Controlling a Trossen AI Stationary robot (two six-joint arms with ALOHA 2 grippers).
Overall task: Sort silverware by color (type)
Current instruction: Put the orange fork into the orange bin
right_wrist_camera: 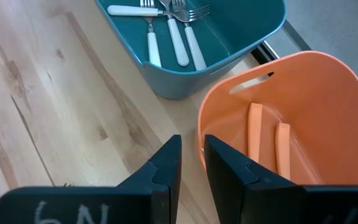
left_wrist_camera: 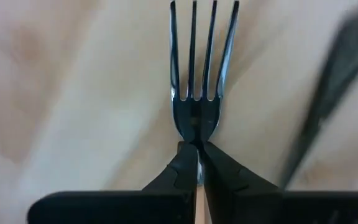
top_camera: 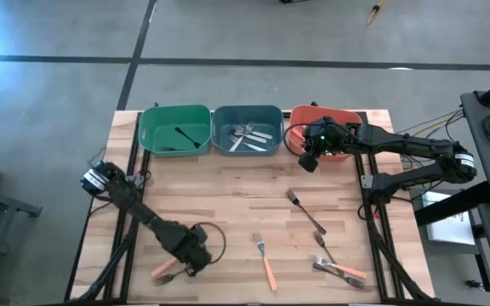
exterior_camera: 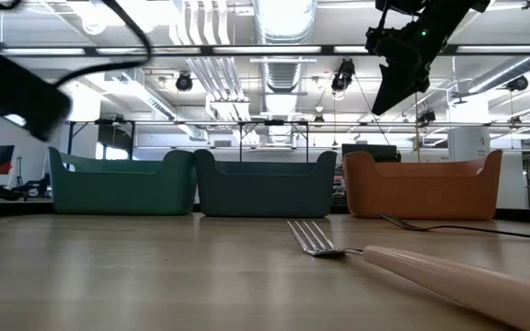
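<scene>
Left gripper (left_wrist_camera: 199,163) pinches the orange-handled fork (left_wrist_camera: 196,81) right at the neck; thin grip, it may pivot when you lift. Right gripper (right_wrist_camera: 191,163) hangs beside the orange bin (right_wrist_camera: 316,87), fingers slightly apart, empty.

Wooden table (top_camera: 228,212), green bin (top_camera: 174,130), teal bin (top_camera: 247,130), orange bin (top_camera: 323,127)

Wooden table (top_camera: 228,212), light plank top. Along the 12 o'clock edge stand three bins in a row: green bin (top_camera: 174,130), blue bin (top_camera: 247,129), orange bin (top_camera: 323,127). Loose on the top: black fork (top_camera: 305,211) right of centre; orange-handled fork (top_camera: 265,261) at 6 o'clock; cluster of forks (top_camera: 337,268) at 4 o'clock. Orange-handled utensil (top_camera: 163,273) at 7 o'clock, in the left gripper.
</scene>
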